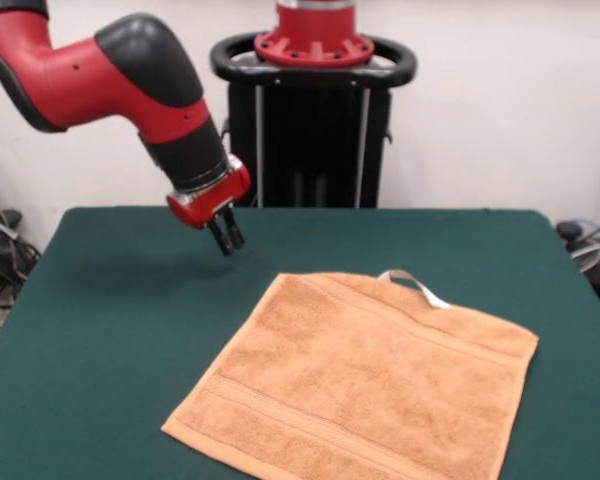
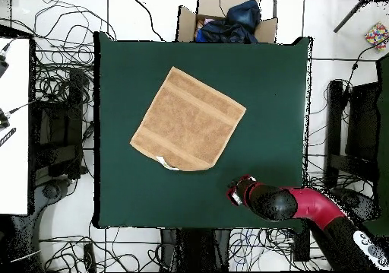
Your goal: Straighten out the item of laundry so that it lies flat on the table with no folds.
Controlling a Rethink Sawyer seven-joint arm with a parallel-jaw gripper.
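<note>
Risk: my gripper [image 1: 227, 240] hangs above the table [image 1: 100, 300], fingers nearly together, holding nothing; dipping in could ruck the towel [image 1: 365, 385]. Towel: orange-tan, spread flat, no folds seen, white tag [image 1: 416, 286] at its edge; lies well apart from my fingertips, toward the table's middle

An orange-tan terry towel [image 1: 365, 385], crossed by woven border bands of the same shade and trimmed with a small white tag [image 1: 415, 286], lies on the dark green felt-like worktop [image 1: 110, 310]. Near it hang the arm's black fingers [image 1: 227, 236] under a red wrist collar; the arm [image 1: 110, 70] itself is red with black sections.
</note>
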